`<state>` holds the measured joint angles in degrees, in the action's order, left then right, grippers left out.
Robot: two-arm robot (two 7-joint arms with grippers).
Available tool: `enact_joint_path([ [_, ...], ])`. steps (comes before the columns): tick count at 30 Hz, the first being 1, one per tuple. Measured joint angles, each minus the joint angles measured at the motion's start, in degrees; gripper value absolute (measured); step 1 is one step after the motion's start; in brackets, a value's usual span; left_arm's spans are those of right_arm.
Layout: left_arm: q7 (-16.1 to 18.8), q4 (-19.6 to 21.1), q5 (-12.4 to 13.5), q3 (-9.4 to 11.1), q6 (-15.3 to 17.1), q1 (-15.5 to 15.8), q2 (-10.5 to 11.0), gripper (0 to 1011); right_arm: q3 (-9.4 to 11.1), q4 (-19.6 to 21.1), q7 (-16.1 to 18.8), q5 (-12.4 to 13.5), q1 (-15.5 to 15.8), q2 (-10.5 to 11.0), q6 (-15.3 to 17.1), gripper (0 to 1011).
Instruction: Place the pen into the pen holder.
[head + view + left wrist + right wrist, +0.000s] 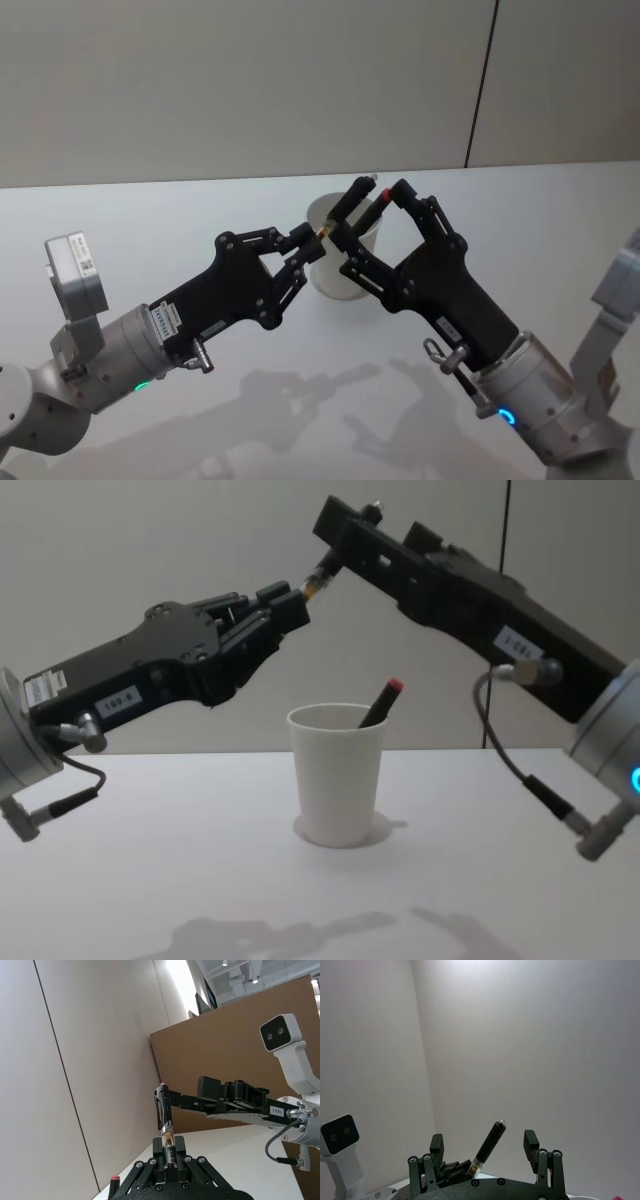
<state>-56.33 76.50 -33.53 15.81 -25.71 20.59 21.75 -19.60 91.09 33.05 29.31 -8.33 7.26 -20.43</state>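
A black pen [318, 575] with a gold and clear band is held in the air above the pen holder [337, 775], a white paper cup standing on the table. My left gripper [295, 595] is shut on the pen's banded lower end [169, 1147]. The pen's black upper part [490, 1145] slants up between the fingers of my right gripper [483, 1141], which stand wide apart on either side of it without touching. In the head view both grippers [318, 238] [376, 190] meet over the cup [330, 275].
A second black pen with a red cap [382, 700] leans inside the cup. The cup stands mid-table on the white tabletop [150, 880], with a pale wall close behind. Both arms slant in from the lower corners.
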Motion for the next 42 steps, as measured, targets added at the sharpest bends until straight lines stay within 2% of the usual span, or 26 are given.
enact_joint_path([
  [17,0.01,0.00,0.00,0.00,0.00,0.00,0.00,142,-1.02,-4.38,2.66,2.68,-2.78,-2.27,1.88,980],
  [21,0.01,0.00,0.00,0.00,0.00,0.00,0.00,142,-1.20,-5.05,3.07,3.06,-3.22,-2.61,2.03,907],
  [25,0.01,0.00,0.00,0.00,0.00,0.00,0.00,142,-1.41,-5.67,3.38,3.28,-3.60,-2.95,2.02,766],
  [27,0.01,0.00,0.00,0.00,0.00,0.00,0.00,142,-1.48,-5.80,3.40,3.29,-3.67,-3.03,1.99,733],
  [30,0.01,0.00,0.00,0.00,0.00,0.00,0.00,142,-1.62,-6.02,3.40,3.29,-3.82,-3.18,1.84,611],
  [35,0.01,0.00,0.00,0.00,0.00,0.00,0.00,142,-1.71,-6.09,3.16,3.23,-3.87,-3.24,1.67,486],
  [37,0.01,0.00,0.00,0.00,0.00,0.00,0.00,142,-1.77,-6.09,2.95,3.19,-3.87,-3.25,1.56,390],
  [38,0.01,0.00,0.00,0.00,0.00,0.00,0.00,142,-1.79,-6.08,2.89,3.18,-3.86,-3.24,1.52,390],
  [39,0.01,0.00,0.00,0.00,0.00,0.00,0.00,142,-1.80,-6.06,2.84,3.16,-3.85,-3.24,1.49,329],
  [42,0.01,0.00,0.00,0.00,0.00,0.00,0.00,142,-1.87,-5.94,2.60,3.11,-3.78,-3.24,1.33,245],
])
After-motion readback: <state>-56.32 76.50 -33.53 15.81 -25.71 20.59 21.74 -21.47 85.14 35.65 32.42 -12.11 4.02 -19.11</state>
